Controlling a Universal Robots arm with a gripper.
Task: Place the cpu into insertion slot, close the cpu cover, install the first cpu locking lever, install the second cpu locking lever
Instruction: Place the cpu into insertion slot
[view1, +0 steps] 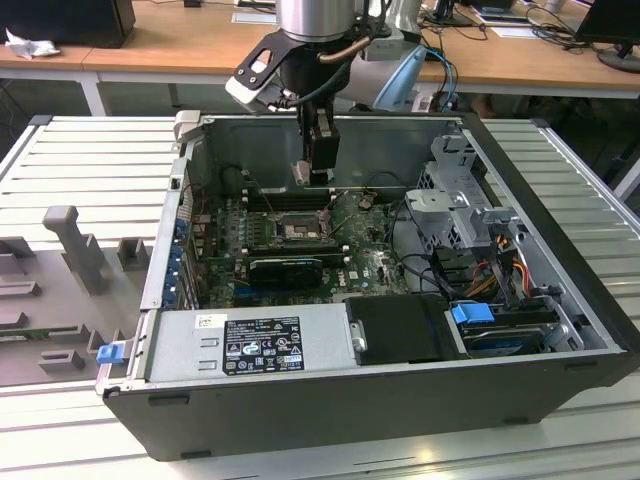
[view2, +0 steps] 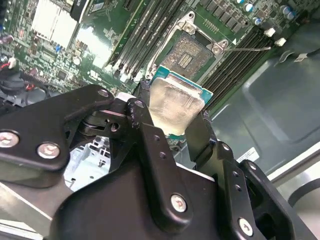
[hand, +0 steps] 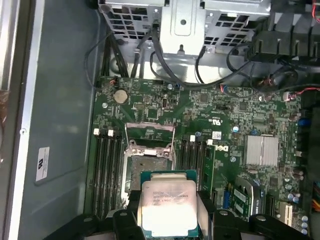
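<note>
- You were on step one: getting the cpu (view2: 175, 102) into the insertion slot (view1: 298, 228).
- The end effector (view1: 312, 172) was clenched on the cpu, one finger on each of two opposite edges. The metallic face showed in both wrist views.
- The cpu hung in the air inside the open computer case (view1: 330, 400). It was above the slot and a little to its far side, clear of the motherboard (view1: 370, 265).
- The slot looked bare and open to you. The cpu cover (hand: 149, 148) seemed to be swung up at the slot's right edge, so nothing was closed or latched. I could make out the levers.
- My read: seating called for squaring the chip's edges to the socket rim, centring it over the opening and keeping it flat.
- Main risk: a tilted or offset drop onto the socket contacts. The memory slots (hand: 105, 175) flanked it closely on both sides.
</note>
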